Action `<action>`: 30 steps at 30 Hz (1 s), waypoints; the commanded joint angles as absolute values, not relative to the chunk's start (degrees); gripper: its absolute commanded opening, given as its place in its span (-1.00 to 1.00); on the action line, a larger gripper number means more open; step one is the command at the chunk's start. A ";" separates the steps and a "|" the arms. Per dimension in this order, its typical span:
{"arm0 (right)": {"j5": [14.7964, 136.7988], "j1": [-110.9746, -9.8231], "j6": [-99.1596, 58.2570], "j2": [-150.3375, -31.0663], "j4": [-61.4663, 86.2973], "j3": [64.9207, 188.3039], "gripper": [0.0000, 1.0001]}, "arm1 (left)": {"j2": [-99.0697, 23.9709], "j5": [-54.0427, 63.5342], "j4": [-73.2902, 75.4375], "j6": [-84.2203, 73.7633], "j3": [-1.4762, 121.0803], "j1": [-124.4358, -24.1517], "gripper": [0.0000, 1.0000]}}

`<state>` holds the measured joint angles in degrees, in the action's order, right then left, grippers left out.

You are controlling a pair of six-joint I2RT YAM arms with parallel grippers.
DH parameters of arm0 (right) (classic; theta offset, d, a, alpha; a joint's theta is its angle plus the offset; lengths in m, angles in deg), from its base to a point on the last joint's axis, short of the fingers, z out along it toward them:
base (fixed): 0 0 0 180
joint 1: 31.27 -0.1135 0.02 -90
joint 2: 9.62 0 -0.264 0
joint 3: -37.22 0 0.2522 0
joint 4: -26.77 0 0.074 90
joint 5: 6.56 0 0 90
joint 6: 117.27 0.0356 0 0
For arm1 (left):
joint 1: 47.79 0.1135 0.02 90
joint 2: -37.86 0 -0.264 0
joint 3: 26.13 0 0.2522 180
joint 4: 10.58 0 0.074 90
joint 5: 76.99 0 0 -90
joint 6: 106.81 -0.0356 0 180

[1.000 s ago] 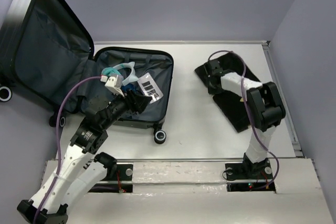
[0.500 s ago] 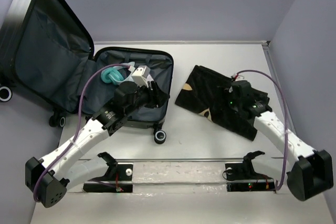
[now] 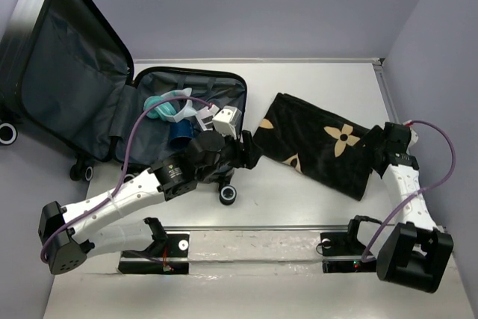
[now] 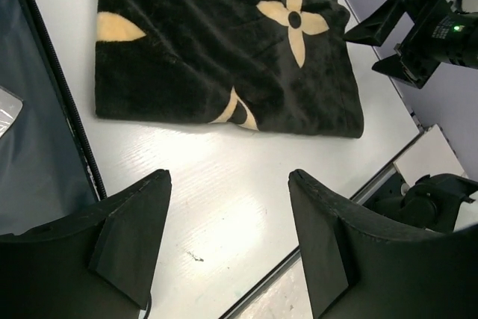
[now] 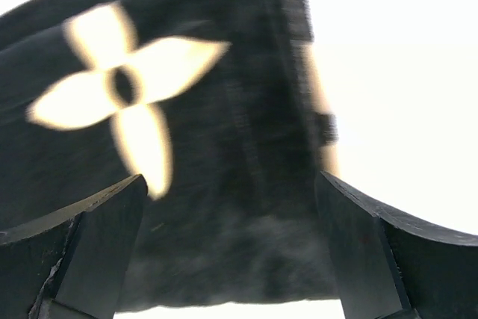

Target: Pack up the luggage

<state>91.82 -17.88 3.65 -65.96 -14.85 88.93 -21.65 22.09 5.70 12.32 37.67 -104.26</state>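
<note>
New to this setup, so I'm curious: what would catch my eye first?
The open suitcase at far left, lid up, a teal item inside. Right of it lies a black cloth with tan flowers, the left hand and right hand open at either end.

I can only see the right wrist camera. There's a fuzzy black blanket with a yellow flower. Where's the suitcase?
Observer: The suitcase lies open on the left side of the table, to the left of your blanket.
Operator: Is anything in it yet?
Observer: Yes, a teal thing lies inside.
Operator: What's the other arm doing?
Observer: The left gripper is open and holds nothing, over bare table between suitcase and blanket.
</note>
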 commanded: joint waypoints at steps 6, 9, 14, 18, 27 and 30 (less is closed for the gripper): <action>92.42 -12.81 5.61 -73.25 -15.03 87.72 1.00 | -18.75 25.75 -0.25 10.00 34.74 -107.74 0.55; 87.33 -12.81 6.22 -77.81 -14.94 88.07 1.00 | -18.92 25.58 -0.43 9.47 34.04 -107.82 0.57; 79.31 -12.81 7.71 -84.92 -10.20 86.57 0.99 | -19.10 24.78 -1.57 9.30 33.86 -108.18 0.58; 76.50 -12.81 7.45 -89.78 -6.42 86.05 0.83 | -19.62 25.57 -1.48 9.12 33.86 -108.18 0.59; 82.62 -12.81 2.02 -91.36 -7.19 93.85 -0.86 | -27.96 28.47 0.54 8.16 40.17 -108.26 0.60; 88.79 -12.81 -0.72 -91.10 -7.91 95.98 -0.86 | -33.93 29.44 1.42 7.19 45.54 -108.26 0.61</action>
